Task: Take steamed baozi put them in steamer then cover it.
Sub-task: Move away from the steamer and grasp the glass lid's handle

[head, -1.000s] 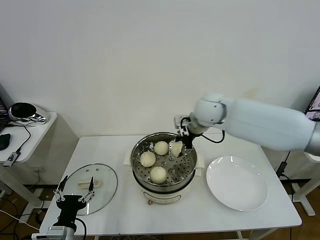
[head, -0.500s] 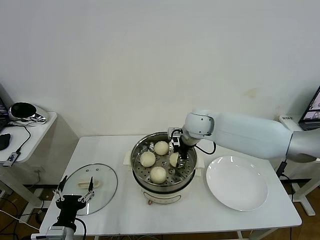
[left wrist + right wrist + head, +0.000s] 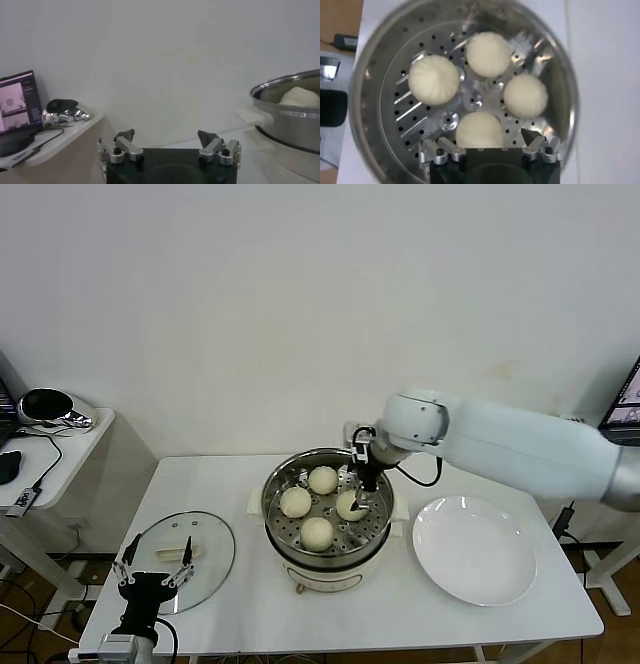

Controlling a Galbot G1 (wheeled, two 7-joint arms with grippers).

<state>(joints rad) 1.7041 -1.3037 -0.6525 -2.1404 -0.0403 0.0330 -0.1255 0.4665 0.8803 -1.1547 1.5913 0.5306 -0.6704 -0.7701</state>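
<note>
Four steamed baozi (image 3: pixel 318 504) inside the steamer (image 3: pixel 328 559), all resting on the perforated tray: one toward the far wall (image 3: pixel 322 479), one on the left (image 3: pixel 295 501), one nearest the front (image 3: pixel 317 531), one on the right (image 3: pixel 350 505). Seen from the right wrist camera as four pale rounds (image 3: pixel 489 54) spread apart over the holed tray, none touching another. Right hand (image 3: pixel 361 492) hanging over the right-hand bun, just above it, fingers (image 3: pixel 535 140) spread wide and holding nothing, the bun (image 3: pixel 479 131) lying free between and below them. Steamer at the middle of the white worktop (image 3: pixel 240 594), on its cream base, uncovered. Glass lid (image 3: pixel 184 550) flat on the worktop to the left of the steamer, well apart from it, cream handle up. White plate (image 3: pixel 475 552) on the worktop to the right of the steamer, near it but not touching. Left hand (image 3: pixel 153 576) raised at the front-left corner, over the near edge of the lid, fingers (image 3: pixel 125 142) parted and empty; steamer rim (image 3: pixel 285 107) and one bun (image 3: pixel 302 96) visible off to its side in the left wrist camera.
</note>
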